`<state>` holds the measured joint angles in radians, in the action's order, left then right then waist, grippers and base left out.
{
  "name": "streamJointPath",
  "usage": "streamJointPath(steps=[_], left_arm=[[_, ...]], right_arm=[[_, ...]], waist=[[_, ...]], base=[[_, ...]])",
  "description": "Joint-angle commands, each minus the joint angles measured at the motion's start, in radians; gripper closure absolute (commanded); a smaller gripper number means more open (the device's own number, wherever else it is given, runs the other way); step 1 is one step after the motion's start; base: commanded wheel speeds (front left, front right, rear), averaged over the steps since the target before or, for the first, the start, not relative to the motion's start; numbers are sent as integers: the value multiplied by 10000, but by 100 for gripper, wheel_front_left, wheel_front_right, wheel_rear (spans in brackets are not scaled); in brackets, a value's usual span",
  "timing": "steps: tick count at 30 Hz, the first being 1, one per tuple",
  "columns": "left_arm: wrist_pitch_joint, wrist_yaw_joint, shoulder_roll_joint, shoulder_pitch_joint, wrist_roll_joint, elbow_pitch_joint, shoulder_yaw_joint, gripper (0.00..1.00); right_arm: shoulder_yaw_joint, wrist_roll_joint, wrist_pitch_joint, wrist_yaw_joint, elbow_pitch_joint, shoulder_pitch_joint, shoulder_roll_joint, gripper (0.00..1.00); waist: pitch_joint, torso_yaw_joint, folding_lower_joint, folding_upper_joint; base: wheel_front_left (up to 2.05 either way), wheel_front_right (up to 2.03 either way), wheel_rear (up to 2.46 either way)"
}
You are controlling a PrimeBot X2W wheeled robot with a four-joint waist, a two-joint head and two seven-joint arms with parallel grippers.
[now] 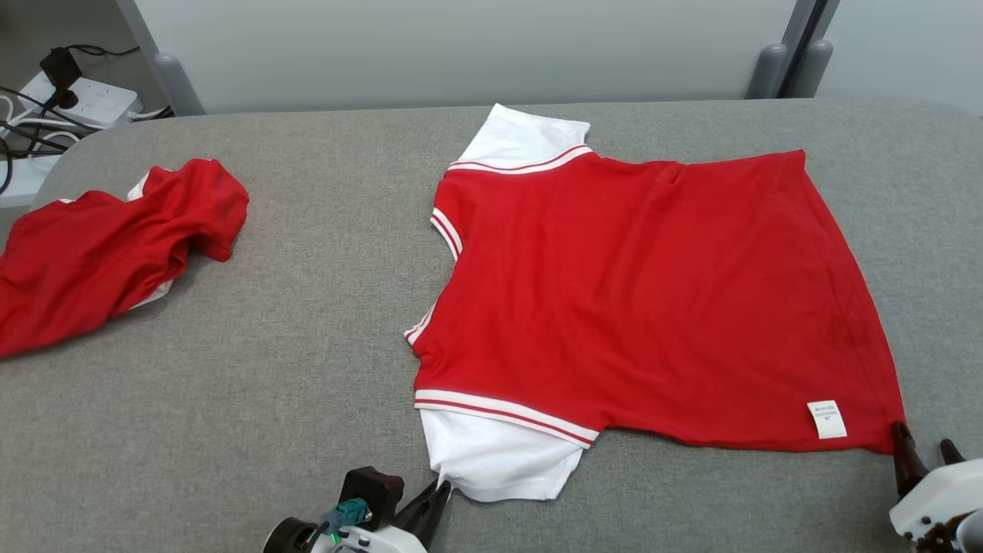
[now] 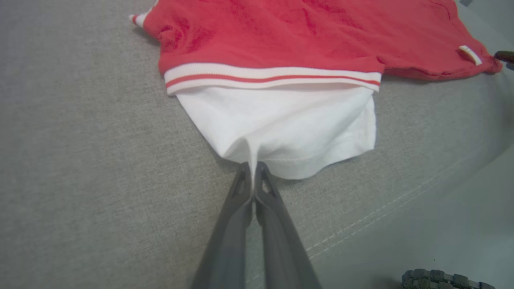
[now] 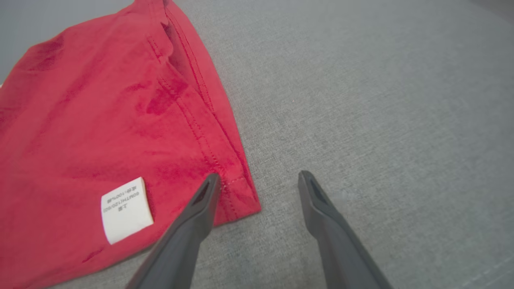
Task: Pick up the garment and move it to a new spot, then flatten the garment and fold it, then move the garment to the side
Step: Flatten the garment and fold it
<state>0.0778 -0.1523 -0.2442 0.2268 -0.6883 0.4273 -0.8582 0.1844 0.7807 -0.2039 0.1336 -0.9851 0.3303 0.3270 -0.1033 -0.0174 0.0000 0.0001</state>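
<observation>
Here, the left gripper [image 2: 252,166] has its two dark fingers pressed together on a pinch of the hem of the near white sleeve [image 2: 289,124], which belongs to a red cloth shirt with white sleeves [image 1: 653,292]. The white cloth puckers into a small ridge that runs up from the fingertips, and the rest of the sleeve lies flat. Just past the sleeve a white band with a red stripe [image 2: 273,76] marks where the red body begins.

The right gripper [image 3: 259,176] stands with its jaws wide apart and holds nothing. One fingertip sits over the shirt's bottom hem corner and the other over bare surface just beside that corner. Whether the first one presses on the cloth cannot be told. A small white printed care label [image 3: 126,208] is sewn on the red cloth near that same corner, a little way in from the hem.

The shirt lies spread out and mostly smooth on a grey woven padded table [image 1: 269,384]. Its collar side faces the robot's left and its bottom hem faces the right. The far white sleeve [image 1: 522,138] sticks out from the shirt's far edge.

Well apart from the shirt, off its collar side, a second red garment, crumpled in a heap [image 1: 107,246], lies on the same table. Farther off on that side, beyond the heap and off the table, is a white power strip with black cables [image 1: 92,100].
</observation>
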Motion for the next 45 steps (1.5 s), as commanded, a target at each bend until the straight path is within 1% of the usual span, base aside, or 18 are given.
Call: streamJointPath(steps=[1, 3, 4, 6, 7, 9, 13, 18, 22, 26, 29, 30, 35, 39, 45], left_arm=[[6, -72, -218, 117, -58, -263, 288, 100], [-9, -86, -260, 135, -53, -306, 285, 100], [-14, -93, -277, 143, -51, -325, 284, 100], [-22, -102, -311, 159, -50, -360, 282, 100], [-24, -110, -319, 162, -54, -377, 282, 100], [-34, -134, -325, 173, -61, -411, 282, 100], [-39, -174, -320, 175, -93, -455, 295, 100], [-34, -176, -308, 112, -228, -591, 342, 100], [-39, -199, -401, -64, -433, -878, 465, 100], [-74, -246, -575, -363, -750, -1514, 675, 100], [-133, -368, -812, -614, -937, -2218, 850, 100], [-223, -475, -990, -815, -1083, -2770, 968, 100], [-479, -763, -1462, -1353, -1385, -4226, 1192, 100], [-738, -1021, -1781, -1896, -1754, -5261, 1371, 100], [-1346, -1499, -2488, -2670, -2101, -6584, 1485, 100]], right_arm=[[293, 129, -71, -29, 94, 336, 220, 2], [413, 198, -51, -29, 12, 438, 187, 6], [468, 246, -31, -29, -34, 484, 162, 20], [582, 343, 17, -29, -130, 563, 130, 53], [636, 404, 54, -29, -174, 596, 112, 63], [753, 490, 102, -29, -252, 659, 122, 100], [900, 606, 97, -29, -324, 692, 177, 100], [1045, 673, -139, -29, -289, 571, 477, 100], [1095, 741, -303, -29, -55, 293, 701, 100], [1148, 812, -415, -29, 445, -56, 916, 100], [1221, 907, -456, -29, 1053, -415, 1070, 100], [1330, 1006, -453, -29, 1580, -747, 1205, 100], [1560, 1270, -79, -29, 2862, -1784, 1777, 100], [1487, 1437, 273, -29, 3728, -2552, 2185, 100], [1018, 1357, 750, -29, 4647, -3611, 2682, 100]], waist=[[-20, 23, 0, -1], [-44, 54, 0, -1], [-58, 69, 0, -1], [-91, 101, 0, -1], [-105, 113, 0, -1], [-151, 135, 0, -1], [-210, 148, 0, -1], [-227, 129, 0, -1], [-182, 58, 0, -1], [-166, -8, 0, -1], [-160, -25, 0, -1], [-151, -21, 0, -1], [-89, 16, 0, -1], [-20, 9, 0, -1], [76, 86, 0, -1]], base=[[0, 0, 0], [0, 0, 0], [0, 0, 0], [0, 0, 0], [0, 0, 0], [0, 0, 0], [0, 0, 0], [0, 0, 0], [0, 0, 0], [0, 0, 0], [0, 0, 0], [0, 0, 0], [0, 0, 0], [0, 0, 0], [0, 0, 0]])
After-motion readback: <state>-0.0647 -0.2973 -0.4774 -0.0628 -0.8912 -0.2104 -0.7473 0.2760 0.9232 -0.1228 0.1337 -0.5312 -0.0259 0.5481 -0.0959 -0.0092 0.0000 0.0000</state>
